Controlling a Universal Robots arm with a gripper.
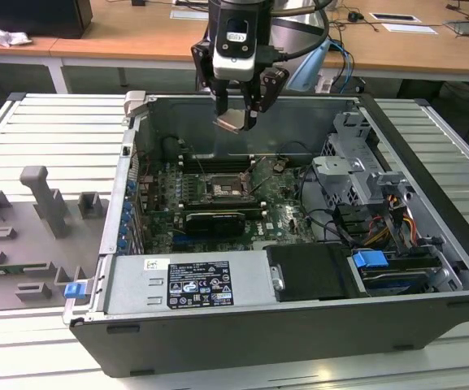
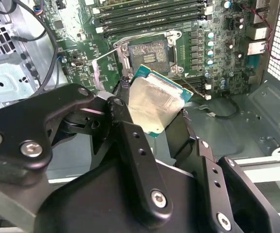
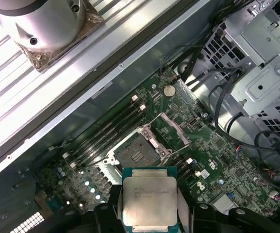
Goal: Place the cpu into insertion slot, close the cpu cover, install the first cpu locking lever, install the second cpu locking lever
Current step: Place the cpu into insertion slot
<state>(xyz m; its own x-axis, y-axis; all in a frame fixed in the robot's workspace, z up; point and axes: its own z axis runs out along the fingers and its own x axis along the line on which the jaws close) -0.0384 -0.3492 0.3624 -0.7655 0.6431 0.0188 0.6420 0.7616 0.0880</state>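
Hovering at upper centre of the exterior view, the gripper [image 1: 238,114] clamps the cpu [image 1: 232,122] by its edges, probably to keep its underside free, well above the insertion slot [image 1: 222,188]; the second wrist view shows the cpu [image 2: 154,104] tilted, its top matte silver; the first wrist view shows the square black insertion slot [image 3: 136,154] bare and uncovered.

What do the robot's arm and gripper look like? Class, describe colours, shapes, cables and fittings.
The gripper is black, with a pale panel on its front. Its fingers are flat, angular black links fastened with silver screws. The arm above is silver-grey, and a black cable curves beside the gripper.
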